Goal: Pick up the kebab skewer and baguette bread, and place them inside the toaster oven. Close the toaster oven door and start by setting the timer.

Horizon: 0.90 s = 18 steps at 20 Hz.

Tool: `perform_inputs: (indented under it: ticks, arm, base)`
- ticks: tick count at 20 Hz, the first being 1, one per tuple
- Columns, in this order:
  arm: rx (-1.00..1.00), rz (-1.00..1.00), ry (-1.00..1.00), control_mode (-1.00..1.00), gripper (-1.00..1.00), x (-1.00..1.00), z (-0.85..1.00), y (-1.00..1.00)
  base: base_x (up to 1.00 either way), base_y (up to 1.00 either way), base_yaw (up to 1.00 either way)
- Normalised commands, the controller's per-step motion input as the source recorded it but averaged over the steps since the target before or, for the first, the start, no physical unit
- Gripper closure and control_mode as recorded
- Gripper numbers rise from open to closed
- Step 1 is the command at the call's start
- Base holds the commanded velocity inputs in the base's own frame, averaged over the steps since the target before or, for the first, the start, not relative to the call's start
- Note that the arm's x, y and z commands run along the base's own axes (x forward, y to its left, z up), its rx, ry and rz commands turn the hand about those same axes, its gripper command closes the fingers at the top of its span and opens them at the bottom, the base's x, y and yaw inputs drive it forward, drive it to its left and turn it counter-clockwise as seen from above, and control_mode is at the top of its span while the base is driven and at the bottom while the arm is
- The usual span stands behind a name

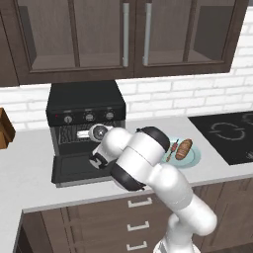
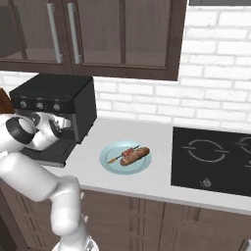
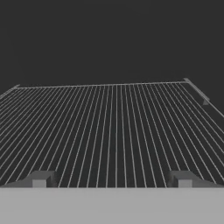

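Note:
The black toaster oven (image 1: 86, 101) (image 2: 59, 93) stands at the back of the counter with its door (image 1: 74, 168) (image 2: 49, 154) folded down flat in front. My gripper (image 1: 83, 134) (image 2: 61, 125) (image 3: 111, 179) is at the oven's mouth, open, with nothing between its fingers. Just beyond it, the hand view looks along the bare wire rack (image 3: 109, 127). To the right of the oven, the reddish-brown baguette bread (image 1: 184, 148) (image 2: 136, 156) and the thin kebab skewer (image 1: 173, 149) (image 2: 125, 154) lie side by side on a pale blue plate (image 1: 193, 159) (image 2: 142, 166).
A black induction cooktop (image 1: 227, 133) (image 2: 215, 157) is set into the counter right of the plate. Glass-front wall cabinets (image 1: 123, 34) hang above the oven. A brown wooden object (image 1: 5, 129) stands at the far left. Drawers run under the counter's front edge.

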Motion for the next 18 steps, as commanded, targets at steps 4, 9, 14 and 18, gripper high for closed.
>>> perform_inputs:
  ticks: [4, 9, 14, 18]
  arm:
    - [0.00, 0.00, 0.10, -1.00, -1.00, -0.88, -0.66, 0.13]
    - [0.00, 0.00, 0.07, -1.00, -1.00, -1.00, -0.72, 0.18]
    - [0.00, 0.00, 0.03, -1.00, -1.00, -1.00, -0.56, 0.18]
    - [0.00, 0.00, 0.05, -1.00, -1.00, -0.89, -0.42, 0.14]
  base:
    - [0.00, 0.00, 0.00]
    - [0.00, 0.00, 0.00]
    - [0.00, 0.00, 0.00]
    - [0.00, 0.00, 0.00]
